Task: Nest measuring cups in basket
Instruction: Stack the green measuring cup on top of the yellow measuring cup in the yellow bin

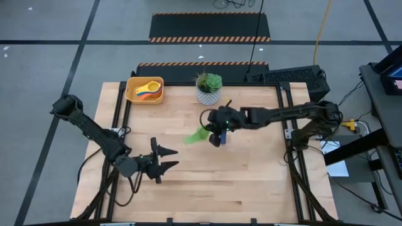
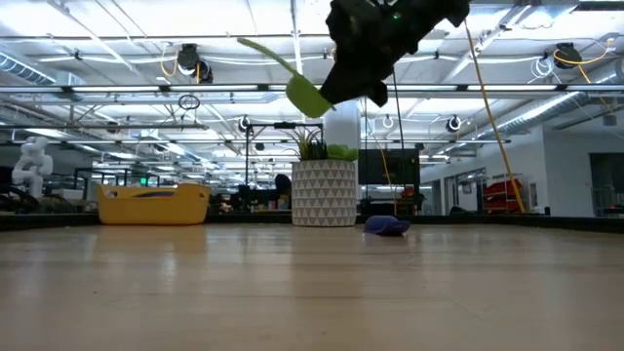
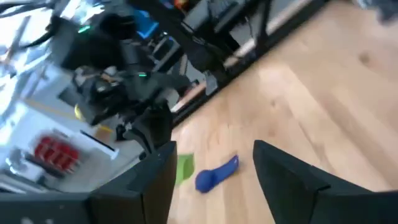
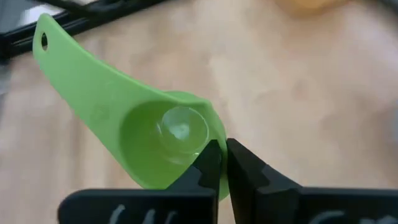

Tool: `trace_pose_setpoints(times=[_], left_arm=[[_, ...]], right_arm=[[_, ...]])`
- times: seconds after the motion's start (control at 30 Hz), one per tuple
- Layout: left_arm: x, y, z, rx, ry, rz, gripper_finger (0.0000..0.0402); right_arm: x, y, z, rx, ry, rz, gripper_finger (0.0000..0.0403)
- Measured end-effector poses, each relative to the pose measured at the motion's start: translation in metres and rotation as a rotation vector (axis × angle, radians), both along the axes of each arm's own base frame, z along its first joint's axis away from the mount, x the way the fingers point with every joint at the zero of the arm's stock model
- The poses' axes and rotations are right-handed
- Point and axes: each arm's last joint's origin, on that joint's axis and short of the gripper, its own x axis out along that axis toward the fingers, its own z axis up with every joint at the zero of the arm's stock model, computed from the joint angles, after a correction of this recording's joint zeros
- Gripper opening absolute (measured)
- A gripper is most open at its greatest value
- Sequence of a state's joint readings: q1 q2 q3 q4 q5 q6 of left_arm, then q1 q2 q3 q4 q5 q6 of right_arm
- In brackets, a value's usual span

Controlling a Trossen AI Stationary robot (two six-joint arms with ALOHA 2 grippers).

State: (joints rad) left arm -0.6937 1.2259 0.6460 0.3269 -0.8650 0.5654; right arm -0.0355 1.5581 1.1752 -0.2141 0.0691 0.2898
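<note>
Right wrist: gripper [image 4: 222, 163] pinching smooth green scoop [image 4: 124, 118].

Light wooden tabletop [image 1: 251, 182] carrying three items. A white patterned plant pot [image 1: 208, 94] stands near the far edge; the yellow-orange basket [image 1: 133, 94] rests to its left, and a dark blue measuring cup [image 2: 387, 226] lies just before the pot.

The basket [image 1: 145, 90] stands at the table's [image 1: 251, 182] far left corner, with measuring cups [image 1: 148, 91] inside. A potted plant [image 1: 208, 88] stands to its right. One cup [image 2: 387, 226] lies on the table before the plant.
</note>
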Motion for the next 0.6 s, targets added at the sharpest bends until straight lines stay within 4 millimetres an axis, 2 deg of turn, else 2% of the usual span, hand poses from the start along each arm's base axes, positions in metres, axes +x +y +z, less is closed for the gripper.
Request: trace_pose_setpoints(times=[0.13, 0.3, 0.43, 0.6], left_arm=[[0.006, 0.002, -0.008, 0.179, 0.051, 0.039, 0.0220], [0.018, 0.010, -0.017, 0.415, 0.142, 0.038, 0.0220], [0.030, 0.021, -0.024, 0.559, 0.201, 0.043, 0.0218], [0.043, 0.033, -0.026, 0.679, 0.222, 0.058, 0.0197]], right_arm=[[-0.005, -0.012, -0.003, 0.175, 0.064, 0.046, 0.0002], [-0.009, -0.021, -0.005, 0.287, 0.097, 0.075, 0.0002], [-0.010, -0.026, -0.005, 0.333, 0.096, 0.087, 0.0002], [-0.012, -0.030, -0.006, 0.329, 0.112, 0.078, 0.0002]])
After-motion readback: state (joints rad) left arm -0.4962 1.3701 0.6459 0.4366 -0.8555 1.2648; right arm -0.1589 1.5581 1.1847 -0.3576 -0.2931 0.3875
